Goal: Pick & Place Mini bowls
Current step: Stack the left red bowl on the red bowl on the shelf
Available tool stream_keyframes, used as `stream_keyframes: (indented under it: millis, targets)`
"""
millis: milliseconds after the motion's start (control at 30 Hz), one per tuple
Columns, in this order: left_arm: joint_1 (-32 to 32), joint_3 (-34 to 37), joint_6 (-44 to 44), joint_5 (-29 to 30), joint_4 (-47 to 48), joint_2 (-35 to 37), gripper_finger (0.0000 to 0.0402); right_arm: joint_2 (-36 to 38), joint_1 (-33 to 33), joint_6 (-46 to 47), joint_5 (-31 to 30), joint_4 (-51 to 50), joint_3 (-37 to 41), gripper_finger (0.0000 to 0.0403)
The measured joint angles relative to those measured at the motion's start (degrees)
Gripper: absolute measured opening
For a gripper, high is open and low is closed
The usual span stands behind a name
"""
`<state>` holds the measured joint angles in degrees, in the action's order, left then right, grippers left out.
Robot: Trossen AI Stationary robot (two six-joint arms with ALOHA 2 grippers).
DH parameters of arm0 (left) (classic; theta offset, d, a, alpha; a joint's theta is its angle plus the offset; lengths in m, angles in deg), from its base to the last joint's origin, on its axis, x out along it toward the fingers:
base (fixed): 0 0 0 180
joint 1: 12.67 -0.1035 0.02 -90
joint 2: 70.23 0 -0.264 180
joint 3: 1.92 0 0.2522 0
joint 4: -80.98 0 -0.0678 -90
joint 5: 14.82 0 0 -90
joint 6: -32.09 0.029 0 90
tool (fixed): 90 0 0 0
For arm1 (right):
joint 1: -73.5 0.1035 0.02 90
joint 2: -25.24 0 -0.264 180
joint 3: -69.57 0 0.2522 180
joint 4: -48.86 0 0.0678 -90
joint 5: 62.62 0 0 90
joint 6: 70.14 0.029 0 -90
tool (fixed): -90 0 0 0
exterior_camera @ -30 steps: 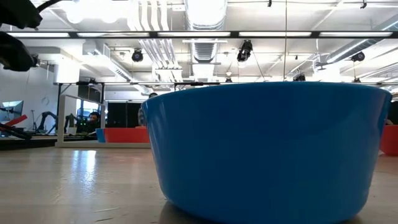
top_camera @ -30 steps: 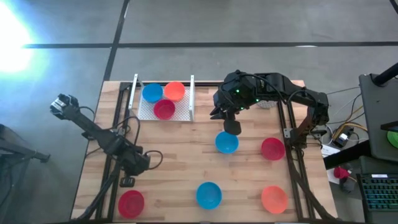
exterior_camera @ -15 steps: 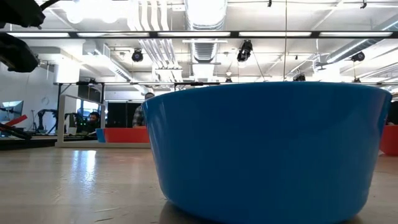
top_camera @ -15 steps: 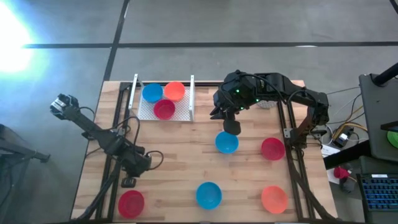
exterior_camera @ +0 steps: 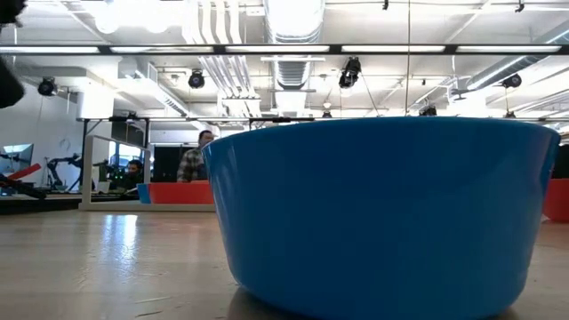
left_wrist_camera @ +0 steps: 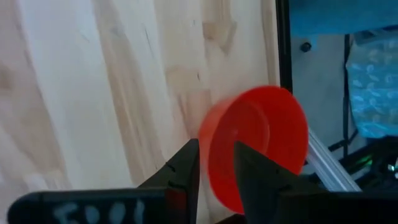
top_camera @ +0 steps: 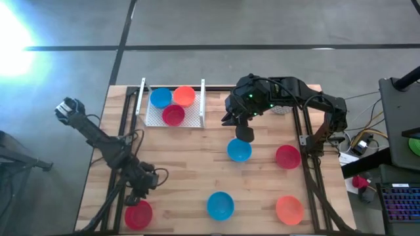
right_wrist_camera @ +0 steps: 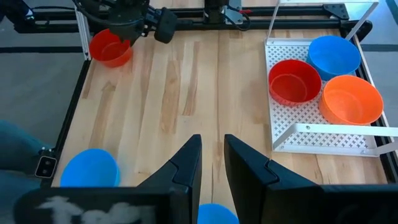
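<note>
Several mini bowls show in the high view. A blue, an orange and a red one sit in the white perforated tray (top_camera: 172, 115) at the far edge. My left gripper (top_camera: 143, 185) (left_wrist_camera: 216, 155) is open with a narrow gap, just above the far rim of the red bowl (top_camera: 137, 215) (left_wrist_camera: 258, 146) by the near left corner; that rim shows in the gap between the fingers. My right gripper (top_camera: 244, 136) (right_wrist_camera: 211, 149) is open and hangs high over bare table, beyond and left of the middle blue bowl (top_camera: 239, 151).
On the table's right stand a red bowl (top_camera: 287, 157) and an orange bowl (top_camera: 289, 210). A blue bowl (top_camera: 220, 205) (exterior_camera: 382, 213) stands at the near edge and fills the low view. Black frame rails run along both sides. A person shows in the room behind.
My left gripper has moved toward the table's near edge, down to the red bowl in the near left corner, and has mostly left the low view's upper left. My right arm has kept still. No bowl has moved.
</note>
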<state>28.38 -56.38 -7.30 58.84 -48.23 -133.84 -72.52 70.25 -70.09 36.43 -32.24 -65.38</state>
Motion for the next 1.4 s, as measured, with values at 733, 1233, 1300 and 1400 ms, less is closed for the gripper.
stream_keyframes:
  millis: [733,1233,1300,1400]
  targets:
    - [6.74,12.14,-12.28,-2.12,-17.52,0.0,0.009,0.0,-0.02,-0.04,0.08,-0.01,0.0,0.0063]
    - [7.94,12.93,-13.42,-1.18,-18.09,-1.91,0.009,0.0,-0.02,-0.09,0.08,-0.01,0.01,0.0063]
    - [7.94,12.93,-13.45,-1.15,-18.78,-2.95,0.009,0.0,-0.02,-0.09,0.08,-0.02,0.01,0.0063]
    - [7.94,12.93,-13.51,-1.21,-19.71,-4.77,0.009,0.0,-0.02,-0.09,0.08,-0.02,0.0,0.0063]
